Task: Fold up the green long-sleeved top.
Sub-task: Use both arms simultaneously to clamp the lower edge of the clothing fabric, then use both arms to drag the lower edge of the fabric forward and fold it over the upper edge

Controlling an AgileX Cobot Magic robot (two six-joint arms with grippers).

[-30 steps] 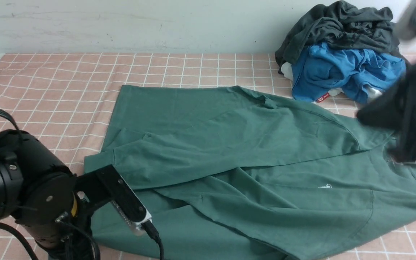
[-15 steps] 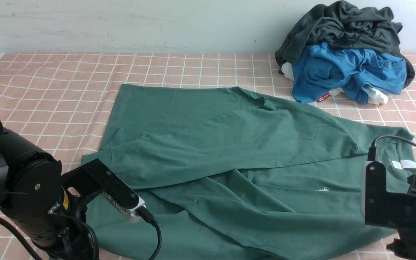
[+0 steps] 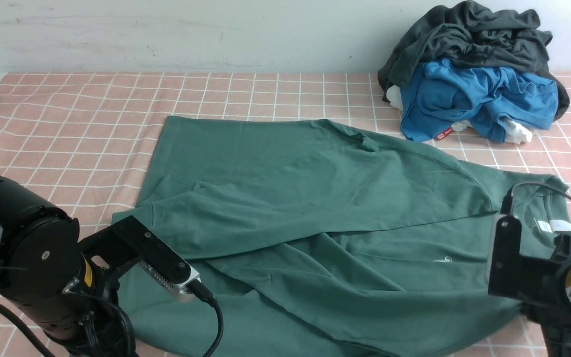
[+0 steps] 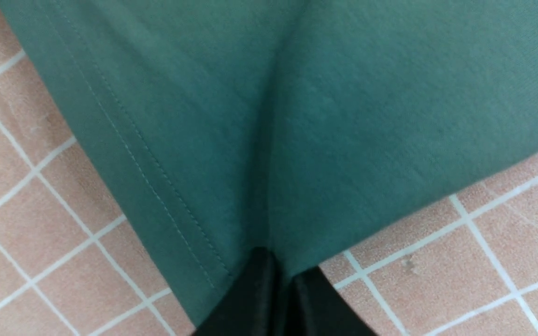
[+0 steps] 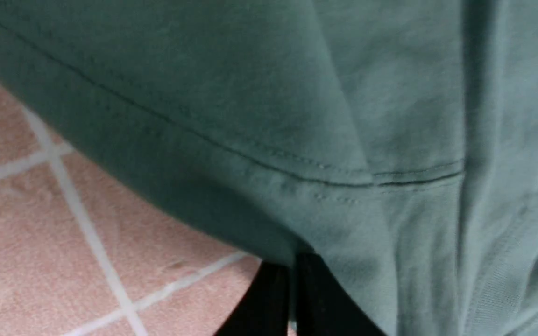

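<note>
The checked tabletop (image 3: pixel 67 109) carries the green long-sleeved top (image 3: pixel 315 188), spread rumpled from its middle to the near edge. A dark grey garment (image 3: pixel 469 34) lies heaped over a blue garment (image 3: pixel 474 96) at the far right corner. The left hand (image 4: pixel 282 275) is clenched on the top's hem near the near left corner. The right hand (image 5: pixel 292 280) pinches its edge near the near right corner.

A pale, faintly scuffed wall (image 3: pixel 166 34) rises behind a table spread with a salmon-pink cloth (image 3: pixel 67 124) gridded in thin white lines, all under soft, even light with only faint shadows.
</note>
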